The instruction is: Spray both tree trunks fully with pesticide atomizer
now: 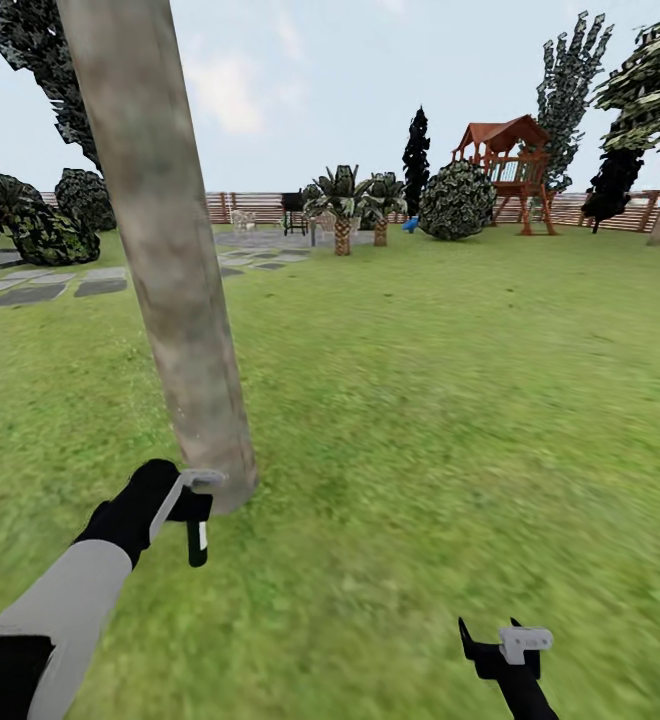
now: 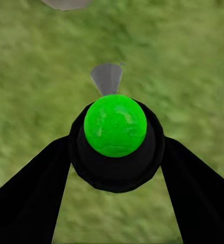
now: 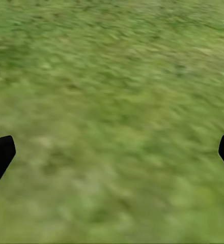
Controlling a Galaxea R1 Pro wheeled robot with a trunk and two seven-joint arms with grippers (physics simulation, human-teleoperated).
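Far-off red-roofed wooden playset (image 1: 510, 170), round bush (image 1: 457, 200) beside it, two small palms (image 1: 342, 205), grey stepping stones (image 1: 45, 290).

No text, label, brand, number or sign can be read anywhere in these views.

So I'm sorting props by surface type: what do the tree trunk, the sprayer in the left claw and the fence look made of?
The tree trunk looks like smooth, matte bark, mottled beige-grey. The sprayer looks like plastic: a glossy bright green ball in a black body, with highlights on the ball. The left claw is shut on it. The fence looks like brown wooden slats, though it is far off.
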